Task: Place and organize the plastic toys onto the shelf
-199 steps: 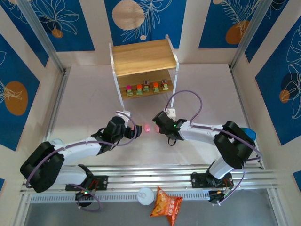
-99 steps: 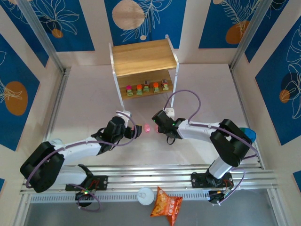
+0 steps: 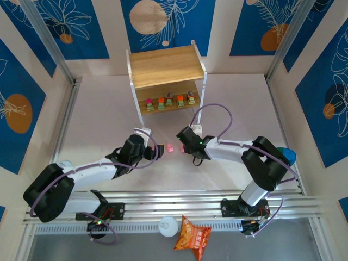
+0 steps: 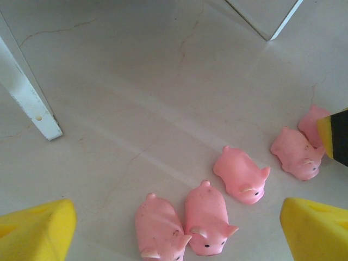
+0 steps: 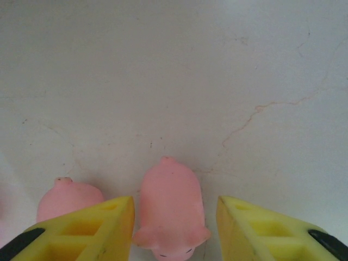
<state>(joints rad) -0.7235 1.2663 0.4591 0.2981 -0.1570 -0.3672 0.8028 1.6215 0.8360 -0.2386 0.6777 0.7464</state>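
Observation:
Several pink pig toys [image 3: 170, 147] lie on the table between my two grippers. In the left wrist view two pigs [image 4: 159, 228] [image 4: 208, 218] lie side by side under my open left gripper [image 4: 176, 231]. A third pig [image 4: 240, 174] and two more [image 4: 294, 153] lie further right. My right gripper [image 5: 175, 228] straddles one pig [image 5: 170, 209]: the left finger [image 5: 92, 231] is against it and the right finger [image 5: 261, 228] stands a little apart. Another pig [image 5: 70, 198] sits just outside the left finger. The shelf [image 3: 166, 68] stands at the back, with several small blocky toys [image 3: 169, 101] on its lower board.
A white shelf leg [image 4: 30, 98] stands to the left of the pigs. An orange snack bag [image 3: 193, 236] and a white round lid [image 3: 168, 225] lie below the near rail. A blue object [image 3: 287, 155] sits behind the right arm.
The right gripper's jaws have narrowed around the pig between them, and that arm has edged slightly left. The left arm and the pigs under it have not moved.

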